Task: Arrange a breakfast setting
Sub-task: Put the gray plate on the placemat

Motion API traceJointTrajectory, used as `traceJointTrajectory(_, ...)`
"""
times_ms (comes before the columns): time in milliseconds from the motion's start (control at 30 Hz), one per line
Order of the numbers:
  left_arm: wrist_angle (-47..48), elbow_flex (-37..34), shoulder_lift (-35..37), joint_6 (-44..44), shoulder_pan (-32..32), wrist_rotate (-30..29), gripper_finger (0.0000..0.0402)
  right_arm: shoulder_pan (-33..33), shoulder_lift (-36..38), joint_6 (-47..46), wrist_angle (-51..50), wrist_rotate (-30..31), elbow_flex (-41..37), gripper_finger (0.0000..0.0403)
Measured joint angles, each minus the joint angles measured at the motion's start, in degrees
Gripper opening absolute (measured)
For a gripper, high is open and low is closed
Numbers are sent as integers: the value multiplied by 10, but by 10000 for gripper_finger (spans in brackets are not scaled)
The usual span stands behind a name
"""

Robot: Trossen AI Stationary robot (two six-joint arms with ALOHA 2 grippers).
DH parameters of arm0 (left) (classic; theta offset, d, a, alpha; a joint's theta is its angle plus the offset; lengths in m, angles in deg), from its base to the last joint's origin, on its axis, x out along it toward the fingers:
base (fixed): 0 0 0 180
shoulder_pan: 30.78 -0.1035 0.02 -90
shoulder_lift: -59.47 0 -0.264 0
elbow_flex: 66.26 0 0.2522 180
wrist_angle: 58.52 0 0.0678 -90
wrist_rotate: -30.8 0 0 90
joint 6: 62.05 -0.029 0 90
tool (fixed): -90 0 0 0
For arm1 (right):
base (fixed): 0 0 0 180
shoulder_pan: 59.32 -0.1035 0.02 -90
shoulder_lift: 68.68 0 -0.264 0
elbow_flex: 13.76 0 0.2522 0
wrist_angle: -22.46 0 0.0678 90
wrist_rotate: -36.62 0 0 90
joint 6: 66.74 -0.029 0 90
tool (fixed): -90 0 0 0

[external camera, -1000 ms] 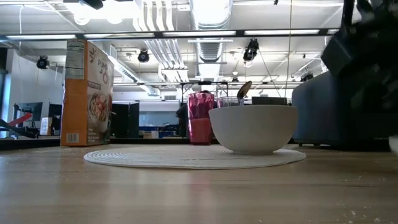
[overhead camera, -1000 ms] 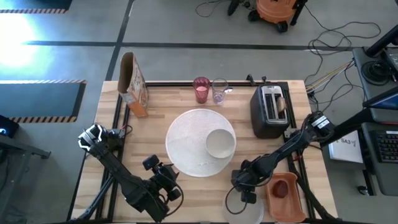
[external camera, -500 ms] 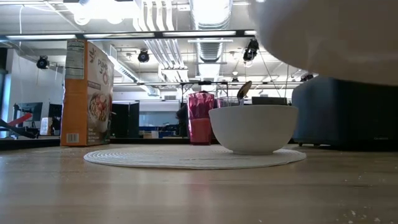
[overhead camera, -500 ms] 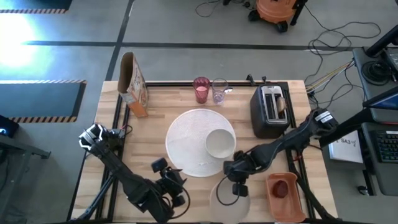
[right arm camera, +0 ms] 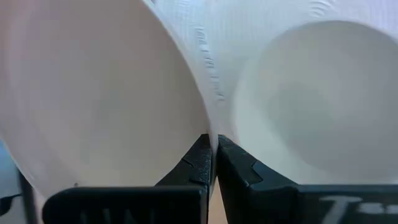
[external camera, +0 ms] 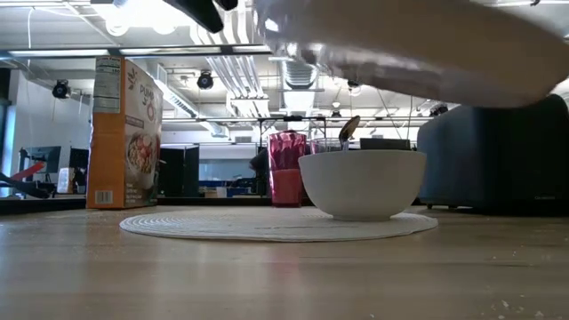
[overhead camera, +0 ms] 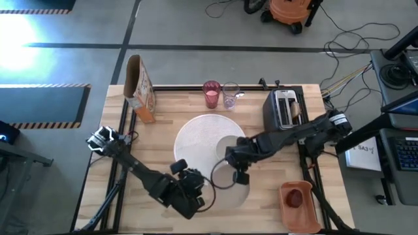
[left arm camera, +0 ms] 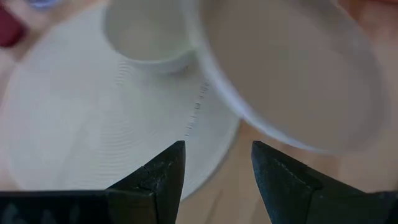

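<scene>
From above we see a cereal box [overhead camera: 140, 88], toaster [overhead camera: 283, 115] and pink cup [overhead camera: 211, 94] around the large round white placemat [overhead camera: 199, 147]. The right gripper [overhead camera: 236, 175] pinches the small white plate [overhead camera: 230, 183] aloft beside the white bowl [overhead camera: 230, 149]. Left wrist view: the left gripper [left arm camera: 216, 180] gapes, holding nothing.

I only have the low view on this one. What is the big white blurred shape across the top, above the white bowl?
Observer: It is a small white round plate, lifted off the table. The right tool is shut on its rim.
Operator: Where over the table is it?
Observer: From above, it overlaps the near edge of the large round white placemat, next to the white bowl.
Operator: And the other arm?
Observer: The left tool is open and empty, and it points toward the small plate from the table's near side.
</scene>
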State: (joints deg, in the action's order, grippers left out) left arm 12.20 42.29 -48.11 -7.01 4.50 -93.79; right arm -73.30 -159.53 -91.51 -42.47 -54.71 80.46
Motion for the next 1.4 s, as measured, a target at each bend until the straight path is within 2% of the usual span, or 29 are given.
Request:
traceJointTrajectory(133,-27,0,7,-52,-18,47,168,25,0,6,-18,2,-3,9)
traceJointTrajectory(333,-27,0,8,-83,-53,60,168,42,-1,13,-27,28,-4,8)
traceJointTrajectory(567,-28,-1,8,-105,-93,42,168,41,-1,27,-21,32,17,8)
traceJointTrajectory(900,-24,-4,7,-109,-109,21,164,41,-1,62,-18,48,44,8)
traceJointTrajectory(1033,-17,-4,7,-110,-111,33,123,41,-1,63,-17,47,45,8)
traceJointTrajectory(1200,-8,-5,7,-99,-115,34,21,41,-1,57,-21,37,45,9)
traceJointTrajectory(1400,-3,-5,7,-102,-118,39,8,41,-1,58,-21,31,45,11)
